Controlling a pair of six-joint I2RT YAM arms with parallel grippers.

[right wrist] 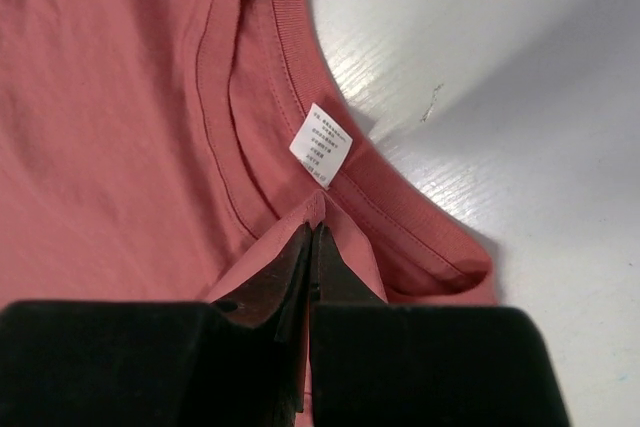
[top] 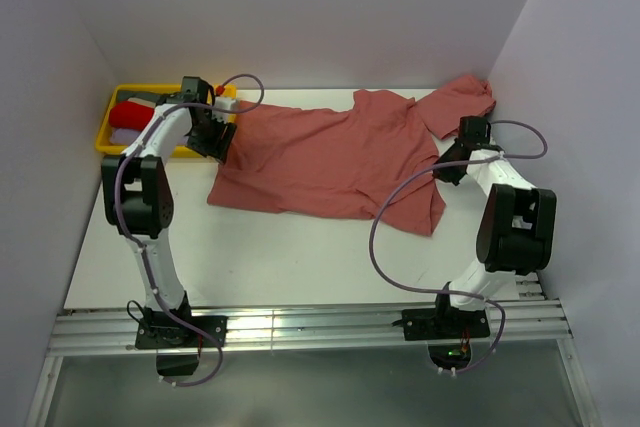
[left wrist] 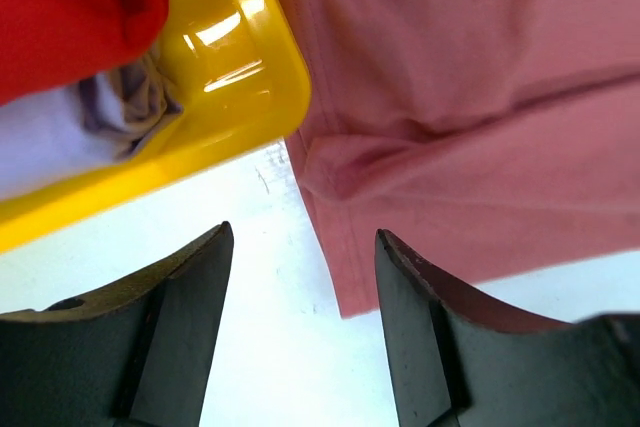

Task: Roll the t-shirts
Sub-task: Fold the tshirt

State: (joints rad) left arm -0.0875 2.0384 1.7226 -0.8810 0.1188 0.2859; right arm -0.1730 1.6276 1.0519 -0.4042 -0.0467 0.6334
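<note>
**White table [top: 300, 257], one t-shirt [top: 330, 162] spread out, right side pinching the neck**

We are looking at a white table boxed in by pale walls [top: 330, 7], with the arms bolted at the near edge. At far left a yellow tray [top: 112, 142] is sitting with red cloth [top: 130, 115] in it, one of the t-shirts already rolled.

Just beside the tray, the left gripper [left wrist: 300, 247] is hovering over the shirt's hem corner with its jaws standing well apart and nothing between them. We are reading that as the cloth being let lie flat there.

The salmon-red t-shirt is lying across the middle of the table, mostly flat, hem toward the tray and neck toward the right. It is wrinkled and one sleeve is bunching at the far right corner.

On the right, the right gripper [right wrist: 312, 232] is pinching a small fold of cloth just below the collar [right wrist: 280, 47] and label [right wrist: 321, 145], jaws fully together. We are judging that this grip is holding the neck end taut so the shirt stays spread. No rolling of this shirt is showing yet.
</note>
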